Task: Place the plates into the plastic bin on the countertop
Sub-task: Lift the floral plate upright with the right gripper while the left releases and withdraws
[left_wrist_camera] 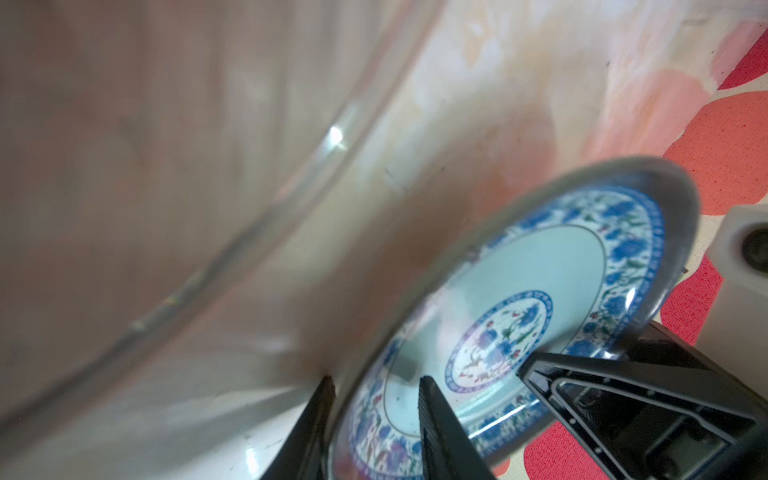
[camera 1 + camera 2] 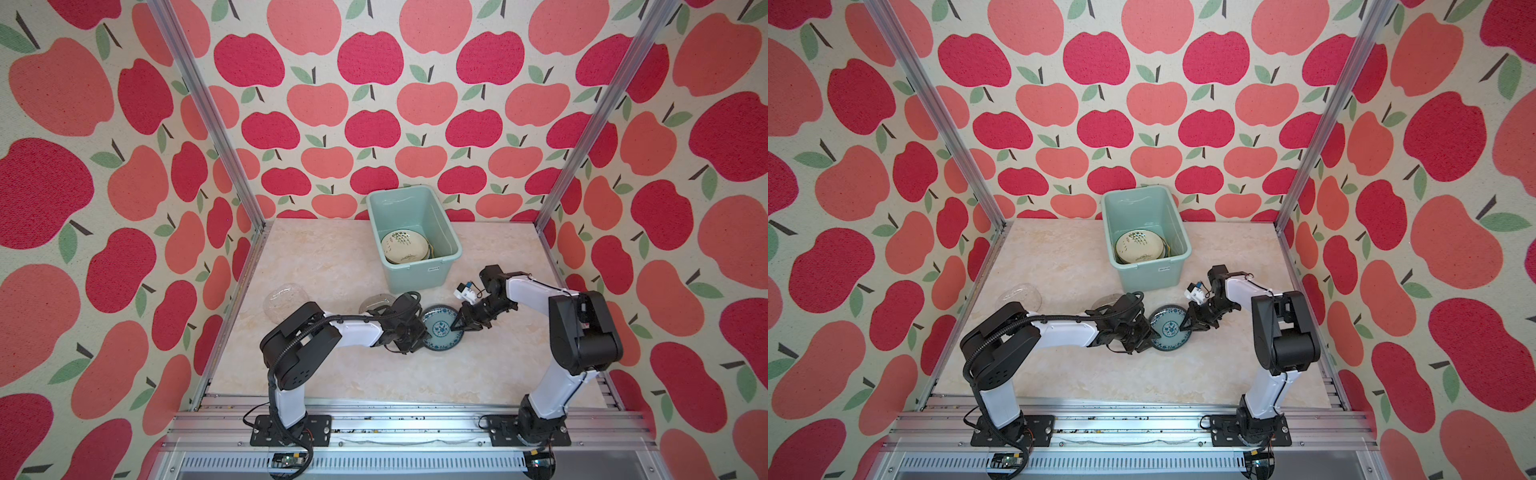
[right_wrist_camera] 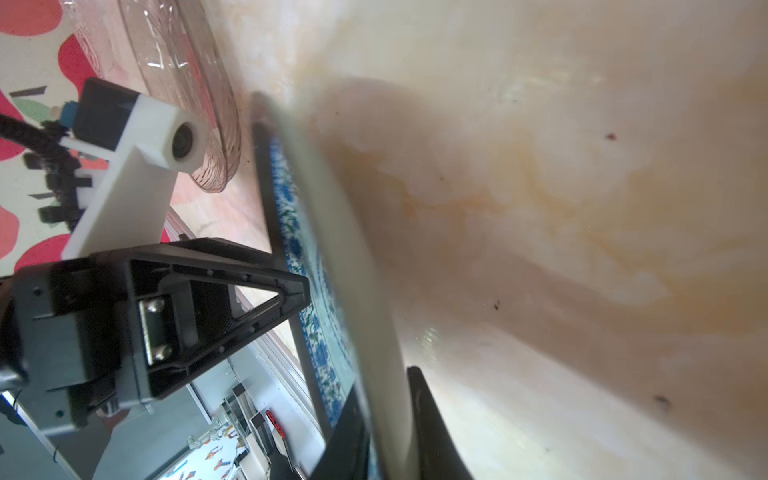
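A blue plate (image 2: 441, 332) was held over the middle of the countertop (image 2: 332, 374), just in front of the bin (image 2: 415, 279). It was clamped from both sides: the left gripper (image 2: 423, 332) was closed on its left rim and the right gripper (image 2: 454, 327) on its right.

A small white label (image 2: 433, 269) was carried on the bin's front wall, its print too small to be read. Inside, a cream plate (image 2: 402, 245) lay topmost at the front end.

The countertop lay bare to the right of the bin. A glass plate (image 2: 286, 296) sat near the left rail (image 2: 232, 316), and a second glass plate (image 2: 374, 302) was half hidden behind the left arm.

The bin was taken in by the top views alone. The painted face was shown in the left wrist view, with fingers (image 1: 436, 424) astride the rim. In the right wrist view the blue plate was seen edge-on, its shadow cast on the countertop.
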Available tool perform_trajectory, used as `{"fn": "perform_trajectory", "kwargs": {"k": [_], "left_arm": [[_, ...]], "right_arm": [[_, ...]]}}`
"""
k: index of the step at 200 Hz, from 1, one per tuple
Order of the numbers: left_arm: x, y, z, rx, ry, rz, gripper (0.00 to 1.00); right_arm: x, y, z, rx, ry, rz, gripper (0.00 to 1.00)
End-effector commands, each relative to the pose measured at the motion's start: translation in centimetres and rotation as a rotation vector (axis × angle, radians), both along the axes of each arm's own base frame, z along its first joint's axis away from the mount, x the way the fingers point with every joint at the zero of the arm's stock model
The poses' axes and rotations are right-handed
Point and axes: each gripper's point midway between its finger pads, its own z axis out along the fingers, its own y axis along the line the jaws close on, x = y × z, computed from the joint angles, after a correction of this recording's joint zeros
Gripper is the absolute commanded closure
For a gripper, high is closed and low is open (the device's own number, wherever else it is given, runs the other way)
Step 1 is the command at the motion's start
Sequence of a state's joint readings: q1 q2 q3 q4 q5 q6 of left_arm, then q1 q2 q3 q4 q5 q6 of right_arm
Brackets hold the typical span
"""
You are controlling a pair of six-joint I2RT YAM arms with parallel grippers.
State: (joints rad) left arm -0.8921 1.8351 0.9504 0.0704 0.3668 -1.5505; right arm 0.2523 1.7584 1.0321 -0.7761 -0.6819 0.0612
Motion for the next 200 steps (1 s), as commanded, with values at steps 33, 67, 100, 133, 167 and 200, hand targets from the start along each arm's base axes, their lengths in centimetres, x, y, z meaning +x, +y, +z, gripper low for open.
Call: {"fn": "perform_trajectory", "kwargs": {"k": [33, 67, 100, 133, 167, 200], "left_arm": [[0.9, -0.2, 3.0, 0.014, -0.063, -0.033, 0.60], [0.8, 2.2, 7.6, 0.043, -0.182, -0.028, 0.52], [0.8, 6.9, 13.7, 0.153, -0.376, -0.038, 0.41], [1.5, 11.7, 20.5, 0.227, -0.612, -0.073, 0.25], [3.0, 17.3, 25.5, 0.260, -0.766, -0.083, 0.17], [4.7, 23.0, 28.0, 0.252, -0.822, 0.008, 0.13]], "right_arm": [[0.5, -1.9, 1.6, -0.081, -0.013, -0.056, 0.95], [0.7, -5.3, 3.7, -0.202, -0.010, -0.161, 1.00], [0.3, -7.4, 7.6, -0.302, -0.092, -0.184, 1.00], [0.9, -7.4, 14.4, -0.272, -0.228, -0.231, 1.00], [3.5, -5.8, 22.6, -0.131, -0.383, -0.344, 1.00], [7.3, -3.9, 28.6, 0.009, -0.468, -0.466, 1.00]]}}
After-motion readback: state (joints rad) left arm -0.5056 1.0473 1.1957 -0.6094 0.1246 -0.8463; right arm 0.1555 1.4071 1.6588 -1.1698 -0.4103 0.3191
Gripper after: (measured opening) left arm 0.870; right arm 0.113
